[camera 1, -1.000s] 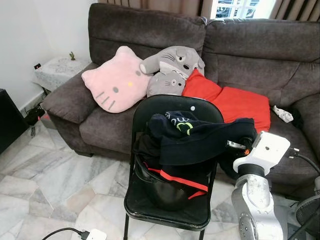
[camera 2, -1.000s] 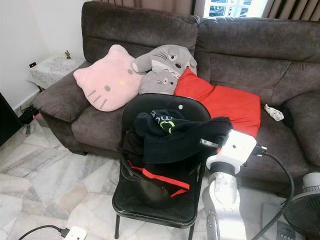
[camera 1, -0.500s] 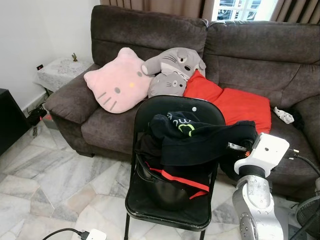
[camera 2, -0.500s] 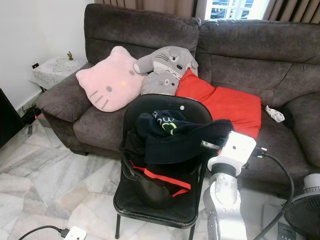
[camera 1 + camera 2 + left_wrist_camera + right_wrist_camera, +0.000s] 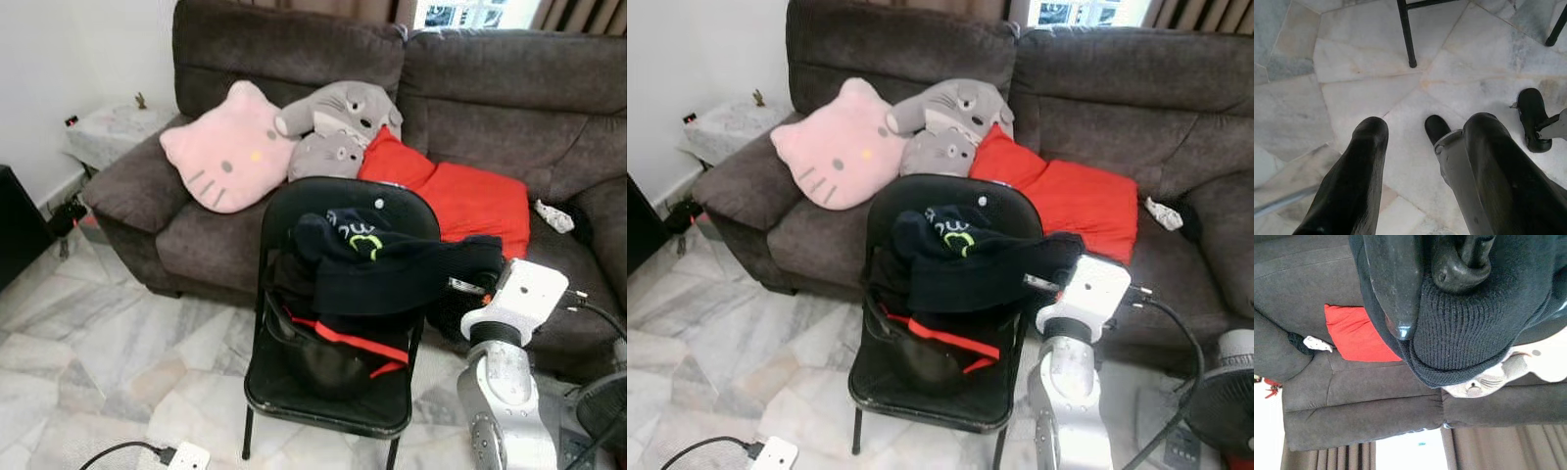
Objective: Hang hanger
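While pinching the dark garment (image 5: 1464, 333) over the folding chair (image 5: 294, 392), right tool (image 5: 1435, 293) clamped shut on cloth (hanger hidden, likely inside); hanging not yet done.

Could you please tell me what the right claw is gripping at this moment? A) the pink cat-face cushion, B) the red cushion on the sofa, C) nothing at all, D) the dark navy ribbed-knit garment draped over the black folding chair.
D: the right claw has its black fingers pinched on the dark navy ribbed-knit garment that lies over the black folding chair.
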